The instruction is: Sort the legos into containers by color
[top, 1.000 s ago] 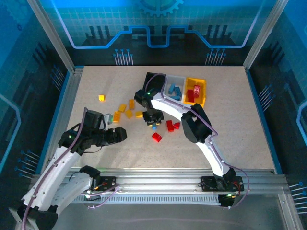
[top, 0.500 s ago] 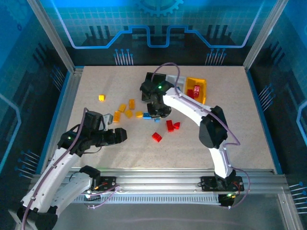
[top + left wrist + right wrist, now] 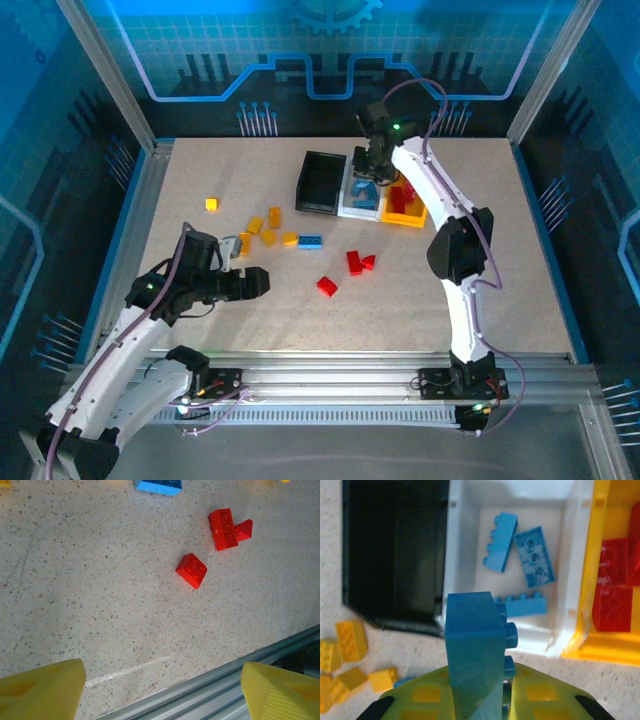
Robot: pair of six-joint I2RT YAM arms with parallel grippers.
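releasing a blue lego over the white bin

i am holding the right end effector [image 3: 479,692] above the near edge of the white bin [image 3: 572,580], its fingers clamped on a blue brick [image 3: 472,645] that is standing on end. as i judge it, i should be nudging forward until the brick is hanging over the bin's floor, clear of the wall beside the black bin [image 3: 395,555]. then i should be opening gently so it is landing by the three blue bricks [image 3: 535,555] inside, not bouncing into the yellow bin [image 3: 597,647]. the left end effector [image 3: 255,283] is hanging wide open and empty over the bench [image 3: 100,605], near the red bricks [image 3: 191,570].
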